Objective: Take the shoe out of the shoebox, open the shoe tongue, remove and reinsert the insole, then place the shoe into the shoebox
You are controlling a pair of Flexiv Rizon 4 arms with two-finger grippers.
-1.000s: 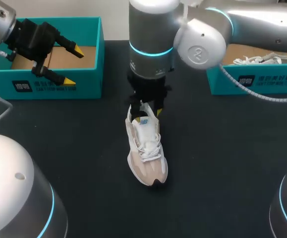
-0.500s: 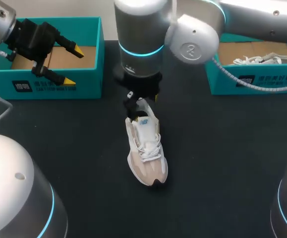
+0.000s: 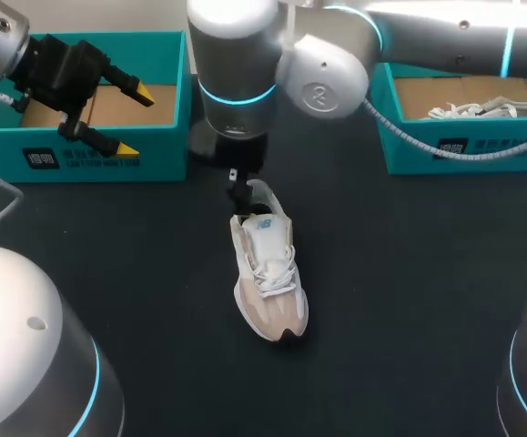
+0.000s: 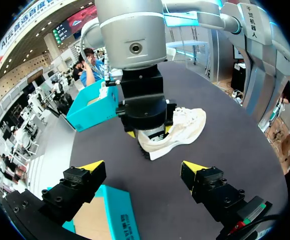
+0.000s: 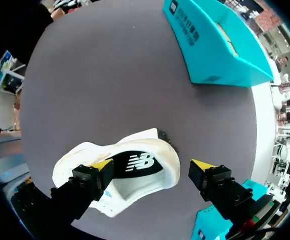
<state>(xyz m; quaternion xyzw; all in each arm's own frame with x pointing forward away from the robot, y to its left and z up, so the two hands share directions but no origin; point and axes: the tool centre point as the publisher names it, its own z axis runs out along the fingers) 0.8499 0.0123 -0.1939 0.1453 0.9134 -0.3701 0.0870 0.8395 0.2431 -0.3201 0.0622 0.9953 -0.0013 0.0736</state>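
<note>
A white and beige shoe [image 3: 268,273] lies on the dark table, toe toward me. My right arm comes in from the right and reaches past the middle; its gripper [image 3: 241,188] hangs just above the shoe's heel. In the right wrist view this gripper [image 5: 152,166] is open, its fingers straddling the heel [image 5: 157,145], with the black insole [image 5: 134,164] showing inside. My left gripper [image 3: 126,118] is open and empty over the left teal shoebox [image 3: 90,157]. From the left wrist view, the left gripper [image 4: 143,167] faces the shoe [image 4: 185,127] beneath the right wrist.
A second teal shoebox [image 3: 463,146] at the back right holds another white shoe [image 3: 472,111]. The left shoebox [image 5: 210,45] lies ahead of the right gripper, past bare dark table. The right arm's elbow hangs over the table's back middle.
The right gripper has opened, let go of the shoe's top and drawn back toward the heel and to the left. The shoe and the left arm stay put.
</note>
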